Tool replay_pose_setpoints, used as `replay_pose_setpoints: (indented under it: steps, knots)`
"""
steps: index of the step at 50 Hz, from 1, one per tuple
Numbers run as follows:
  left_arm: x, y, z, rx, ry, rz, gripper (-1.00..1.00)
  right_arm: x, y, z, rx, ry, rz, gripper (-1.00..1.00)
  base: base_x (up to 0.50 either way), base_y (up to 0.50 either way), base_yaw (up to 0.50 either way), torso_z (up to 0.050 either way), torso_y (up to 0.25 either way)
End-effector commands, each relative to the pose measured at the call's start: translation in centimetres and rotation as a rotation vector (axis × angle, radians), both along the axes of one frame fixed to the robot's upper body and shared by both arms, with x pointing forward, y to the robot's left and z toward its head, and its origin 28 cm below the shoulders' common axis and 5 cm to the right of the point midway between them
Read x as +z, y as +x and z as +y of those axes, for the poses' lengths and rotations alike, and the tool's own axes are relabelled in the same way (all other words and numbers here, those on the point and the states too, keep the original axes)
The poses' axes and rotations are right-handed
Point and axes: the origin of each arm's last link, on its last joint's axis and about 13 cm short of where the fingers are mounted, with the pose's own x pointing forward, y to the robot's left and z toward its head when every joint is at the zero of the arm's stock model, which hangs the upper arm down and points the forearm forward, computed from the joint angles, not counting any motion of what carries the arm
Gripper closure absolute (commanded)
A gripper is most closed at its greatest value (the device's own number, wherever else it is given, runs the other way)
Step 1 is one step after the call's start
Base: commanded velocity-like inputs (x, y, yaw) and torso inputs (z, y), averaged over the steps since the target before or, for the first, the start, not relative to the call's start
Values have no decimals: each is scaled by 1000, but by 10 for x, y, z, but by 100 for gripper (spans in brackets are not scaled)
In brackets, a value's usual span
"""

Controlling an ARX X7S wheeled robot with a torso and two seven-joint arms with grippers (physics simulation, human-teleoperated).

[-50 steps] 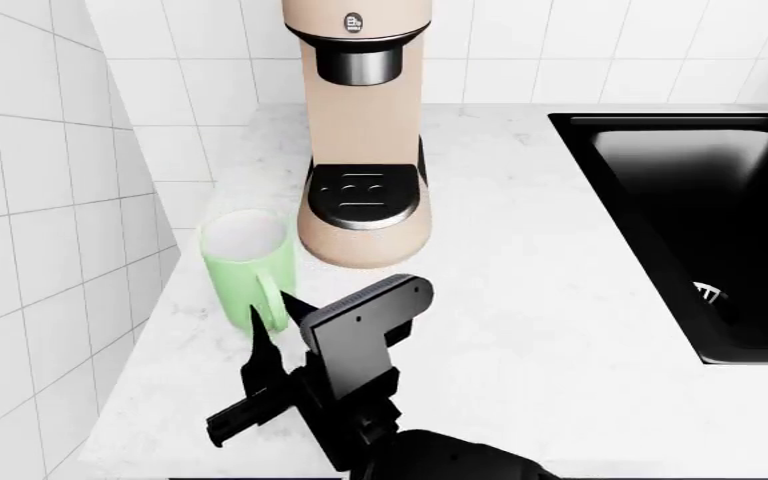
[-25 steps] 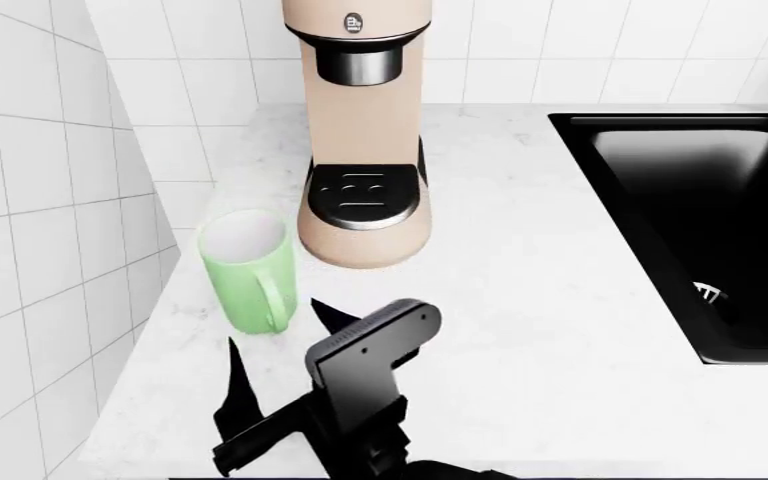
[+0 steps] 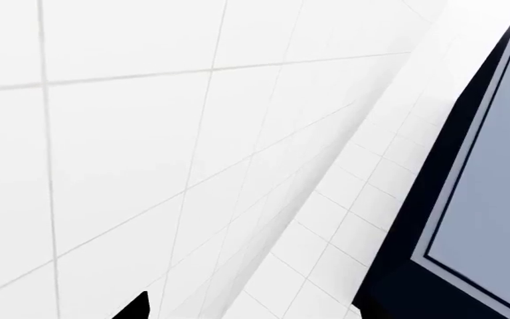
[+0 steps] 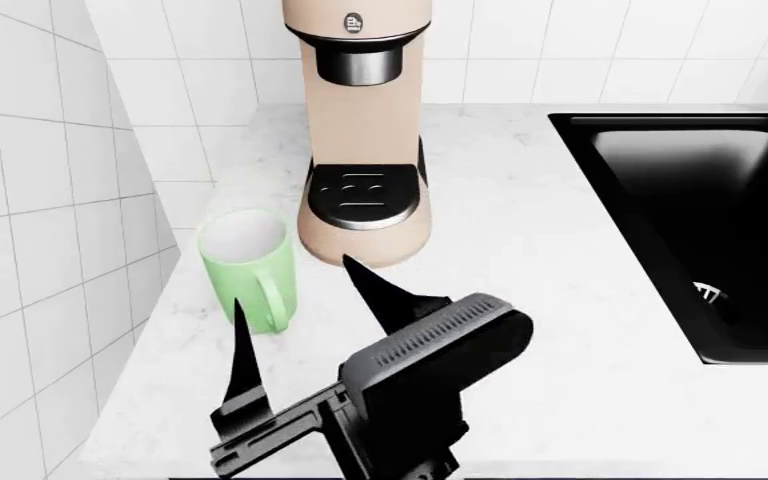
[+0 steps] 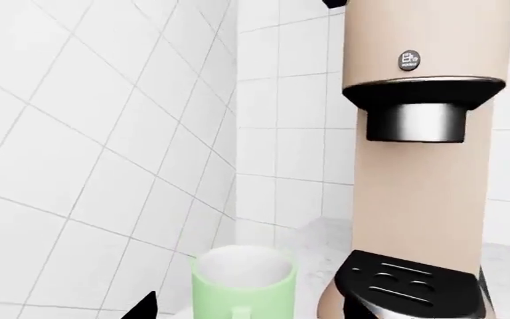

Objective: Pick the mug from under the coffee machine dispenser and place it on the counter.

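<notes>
Right tool (image 4: 307,305) hangs above the worktop (image 4: 544,300), fingers spread wide and holding nothing, just beside the mug (image 4: 248,268). Light green mug stands upright left of the coffee machine (image 4: 361,130), handle facing the robot.

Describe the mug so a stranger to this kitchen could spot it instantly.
Find the tall beige-pink coffee machine on the white counter left of the black sink. Beside its base, toward the tiled side wall, stands the mug: the only light green thing there, white inside, with a loop handle.
</notes>
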Motion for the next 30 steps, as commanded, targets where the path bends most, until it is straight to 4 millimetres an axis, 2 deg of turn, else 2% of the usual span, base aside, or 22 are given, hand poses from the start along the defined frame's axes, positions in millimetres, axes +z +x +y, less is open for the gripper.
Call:
replay_pose_setpoints:
  steps: [1,6,15,30]
  knots:
    - [1,-1,-1,-1,3,-2,-100,28,-14,-9,-23,46,-93,-100,0,0,0,0,0]
    - [2,-1,-2,-5,7,-3,-100,42,-15,-14,-48,62,-129,-100,0,0,0,0,0]
    - [4,1,-7,-48,44,19,-100,55,-13,-23,-101,77,-157,-100,0,0,0,0,0]
    - [17,0,-26,-33,254,104,-100,54,-13,-26,-116,89,-151,-100,0,0,0,0,0]
